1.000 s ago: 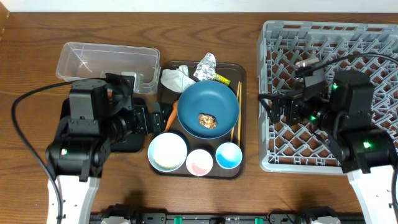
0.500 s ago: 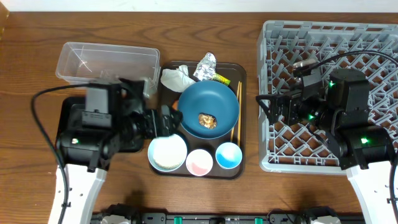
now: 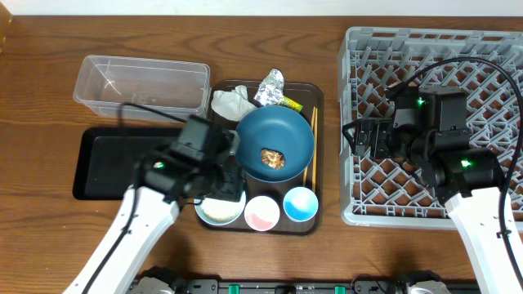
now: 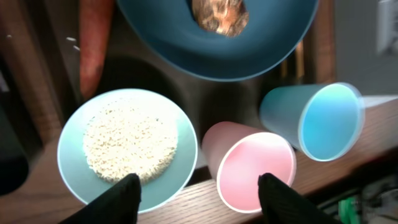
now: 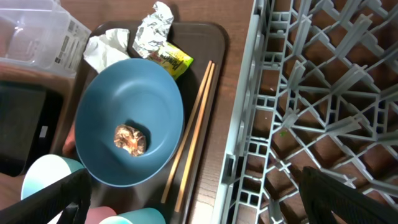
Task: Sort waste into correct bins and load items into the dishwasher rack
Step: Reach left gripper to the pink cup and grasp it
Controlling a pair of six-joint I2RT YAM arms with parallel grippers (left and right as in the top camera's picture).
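My left gripper (image 4: 202,196) hangs open above the dark serving tray, one finger over the white bowl (image 4: 127,146) of rice grains (image 4: 127,143), the other over the pink cup (image 4: 255,169). It holds nothing. The light-blue cup (image 4: 317,118) lies beside them, with the carrot (image 4: 96,43) and the blue bowl (image 3: 274,145) holding a brown lump (image 3: 272,157) further on. Foil (image 3: 271,86), tissue (image 3: 230,102), a yellow-green wrapper (image 3: 288,104) and chopsticks (image 3: 310,147) also lie on that tray. My right gripper (image 5: 208,199) stands open and empty over the dishwasher rack's (image 3: 433,122) left edge.
The clear tub (image 3: 143,82) stands at the back left, and the black tray (image 3: 106,163) lies in front of it. The brown serving tray (image 3: 317,222) sits between these bins and the rack. The left arm hides most of the white bowl from overhead.
My left arm swung right from above the black tray to above the white bowl and pink cup, and its jaws narrowed. The right arm shifted only slightly.
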